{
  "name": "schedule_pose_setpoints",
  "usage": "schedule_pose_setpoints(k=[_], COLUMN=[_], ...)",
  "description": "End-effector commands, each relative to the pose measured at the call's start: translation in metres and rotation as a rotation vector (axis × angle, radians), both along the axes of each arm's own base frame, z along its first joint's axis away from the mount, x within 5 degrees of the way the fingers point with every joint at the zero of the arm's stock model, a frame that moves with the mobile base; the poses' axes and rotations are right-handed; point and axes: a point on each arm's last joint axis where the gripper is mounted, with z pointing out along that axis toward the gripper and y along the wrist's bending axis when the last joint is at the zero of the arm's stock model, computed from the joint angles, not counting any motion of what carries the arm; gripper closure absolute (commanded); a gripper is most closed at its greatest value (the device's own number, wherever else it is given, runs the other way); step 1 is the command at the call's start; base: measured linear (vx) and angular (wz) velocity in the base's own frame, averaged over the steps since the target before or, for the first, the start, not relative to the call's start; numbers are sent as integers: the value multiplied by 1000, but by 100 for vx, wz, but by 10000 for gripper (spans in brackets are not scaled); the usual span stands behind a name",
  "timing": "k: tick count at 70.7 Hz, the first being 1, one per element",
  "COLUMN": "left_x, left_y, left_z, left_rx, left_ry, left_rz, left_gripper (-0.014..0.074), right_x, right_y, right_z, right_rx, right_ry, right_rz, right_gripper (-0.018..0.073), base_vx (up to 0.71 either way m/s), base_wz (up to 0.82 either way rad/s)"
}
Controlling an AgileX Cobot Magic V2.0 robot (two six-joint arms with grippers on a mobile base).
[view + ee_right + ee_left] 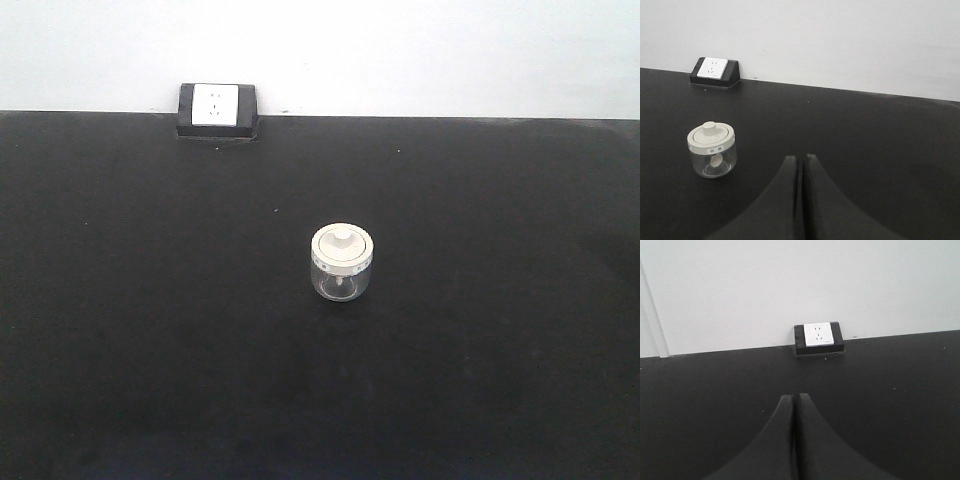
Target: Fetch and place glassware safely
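The glassware, a small squat clear jar (342, 263) with a cream-white knobbed lid, stands upright on the black table (150, 330) near its middle. In the right wrist view the jar (712, 150) sits well left of my right gripper (801, 158), whose black fingers are pressed together with nothing between them. My left gripper (793, 397) is shut too, empty, and pointing toward the wall; the jar is out of that view. Neither gripper shows in the front view.
A white wall socket in a black housing (216, 109) sits at the table's far edge against the pale wall (420, 50). The same socket (819, 336) is straight ahead of my left gripper and the socket (714, 70) lies behind the jar.
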Motion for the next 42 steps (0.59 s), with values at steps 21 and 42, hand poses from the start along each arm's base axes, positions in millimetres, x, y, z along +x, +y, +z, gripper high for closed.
schedule_pose_setpoints(k=[21,42], left_x=[-24,-55], left_y=[0,1], left_z=[14,-34], left_rx=[22,1], left_ry=[-68,-108], left_rz=[-4,-1], left_gripper=[603,603], right_x=[0,0], right_y=[1,1], right_z=[14,14], right_rx=[-7,-7], right_ry=[-85,-85], right_rz=[15,15], right_gripper=[563,563], base_vx=[0,0], base_wz=[0,0])
